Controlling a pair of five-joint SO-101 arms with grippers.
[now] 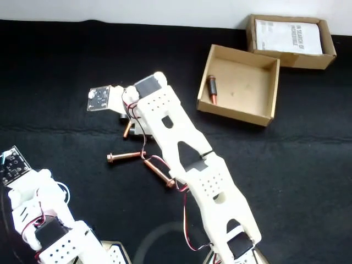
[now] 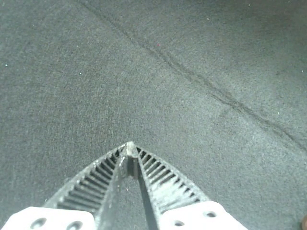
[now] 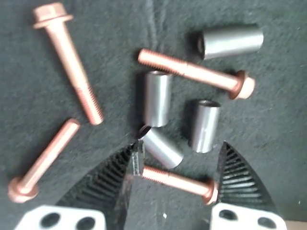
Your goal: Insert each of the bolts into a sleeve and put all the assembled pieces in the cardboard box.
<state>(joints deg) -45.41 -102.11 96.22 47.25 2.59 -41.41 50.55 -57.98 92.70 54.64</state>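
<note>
- Right tool point(image 3: 182, 143): fingers wide apart, nothing held, low over the loose parts on the black surface point(image 1: 66, 55).
- One bolt point(image 3: 177, 181) lies crosswise between its fingers, with its head just beside one finger.
- A sleeve point(image 3: 163, 146) lies just beside that bolt, near the other fingertip.
- Other sleeves point(image 3: 157, 98) and other bolts point(image 3: 194, 72) lie loose past the tips.
- Left tool point(image 2: 129, 146): closed tip to tip, empty, over bare surface.
- Cardboard box point(image 1: 236, 114): well apart from the right tool, with one assembled piece point(image 1: 212, 89) inside by a wall.
</note>
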